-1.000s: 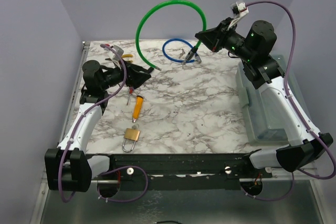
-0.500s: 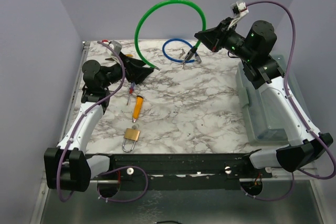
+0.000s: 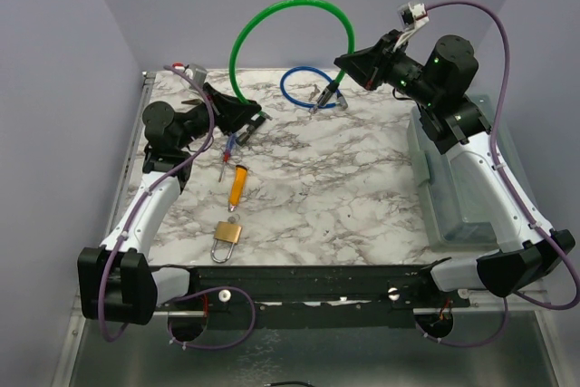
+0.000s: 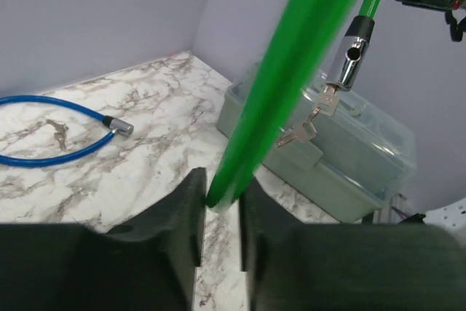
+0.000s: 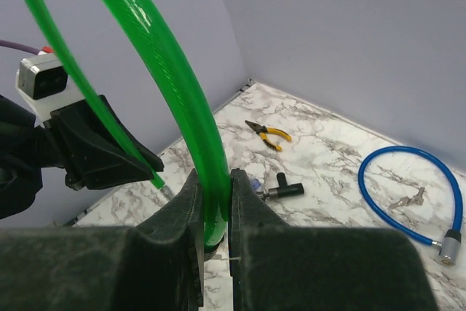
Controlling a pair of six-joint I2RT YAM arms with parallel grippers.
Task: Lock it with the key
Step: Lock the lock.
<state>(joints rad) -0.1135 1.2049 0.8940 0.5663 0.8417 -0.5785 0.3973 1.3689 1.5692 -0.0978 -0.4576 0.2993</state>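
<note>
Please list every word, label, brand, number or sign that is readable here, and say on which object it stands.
No text can be read in any view.
Small brass padlock: any marking is too small to read.
Silver keys hanging from the green cable lock: blurred, no legible stamp.

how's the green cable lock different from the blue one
The green cable lock is held up in an arch between the left gripper and the right gripper; the blue cable lock lies curled flat on the table. Green looks thicker and longer than blue. The green lock's keys hang from its silver head; the blue lock's keys lie on the table inside its curl. Both are coated cables.
</note>
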